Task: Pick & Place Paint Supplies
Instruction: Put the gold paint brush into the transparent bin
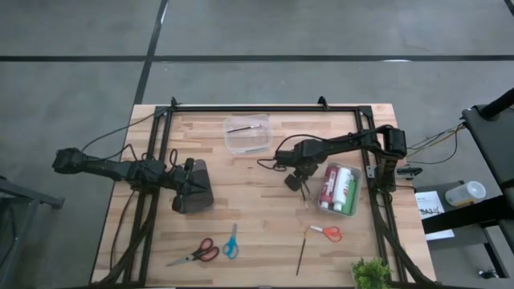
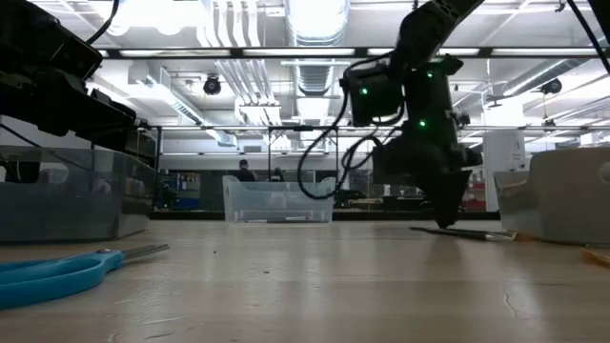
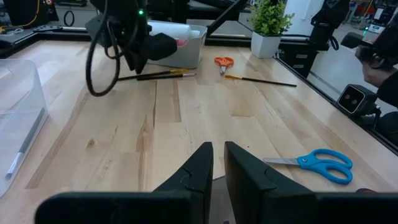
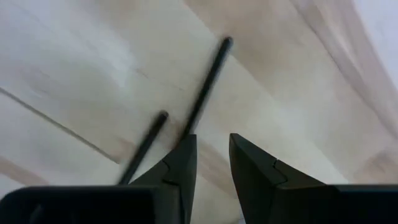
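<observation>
Blue scissors (image 2: 57,272) lie nearest the low camera, at the front of the bench (image 1: 257,209), and are no part of the job. Beyond them the right claw (image 2: 444,217) hangs tip-down just over two dark brushes (image 4: 205,87) lying side by side. Its fingers are slightly parted, with nothing between them. For a clean pick it probably needs to centre on one handle, straddle it crosswise, and close only when the tips reach the wood — otherwise the neighbouring brush may be dragged along. Just beside it, a tub (image 1: 359,181) holds the red, white and green paint bottles (image 1: 337,189). Farther back, a clear tub (image 1: 233,147) holds two brushes (image 1: 245,128). The left claw (image 3: 217,165) waits at the bench's left side — narrowly parted and empty.
</observation>
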### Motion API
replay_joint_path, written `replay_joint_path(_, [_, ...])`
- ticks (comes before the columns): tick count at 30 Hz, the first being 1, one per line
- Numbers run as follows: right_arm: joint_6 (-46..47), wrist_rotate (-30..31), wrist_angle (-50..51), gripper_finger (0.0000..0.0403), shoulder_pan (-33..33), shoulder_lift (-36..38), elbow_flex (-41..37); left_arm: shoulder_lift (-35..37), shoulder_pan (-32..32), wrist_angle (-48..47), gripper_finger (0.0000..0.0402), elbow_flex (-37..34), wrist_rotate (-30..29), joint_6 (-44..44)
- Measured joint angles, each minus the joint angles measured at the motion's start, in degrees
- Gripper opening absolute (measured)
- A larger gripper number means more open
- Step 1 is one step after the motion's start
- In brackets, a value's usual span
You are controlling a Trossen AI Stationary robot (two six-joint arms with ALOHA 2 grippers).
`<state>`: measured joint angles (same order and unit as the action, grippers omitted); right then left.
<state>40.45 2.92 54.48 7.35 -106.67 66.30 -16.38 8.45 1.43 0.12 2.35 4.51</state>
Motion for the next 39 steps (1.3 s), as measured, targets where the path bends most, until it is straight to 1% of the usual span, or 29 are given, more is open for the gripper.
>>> replay_joint_path(3, [-0.1,-0.4,-2.3,0.0091,-0.1,0.0,1.1,0.0,0.0,0.0,0.0051,0.0,0.0,0.0])
replay_joint_path(15, [1.2,0.1,-3.8,0.0091,-0.4,0.0,3.1,0.0,0.0,0.0,0.0051,0.0,0.0,0.0])
replay_joint_path(23, [0.9,1.7,-4.0,0.0091,-0.3,0.0,0.9,0.0,0.0,0.0,0.0051,0.0,0.0,0.0])
replay_joint_path(32, [1.1,1.0,-10.3,0.0091,-0.3,0.2,-2.8,0.0,0.0,0.0,0.0051,0.0,0.0,0.0])
replay_joint_path(39, [0.9,1.7,-11.1,0.0091,-0.8,0.3,-4.0,0.0,0.0,0.0,0.0051,0.0,0.0,0.0])
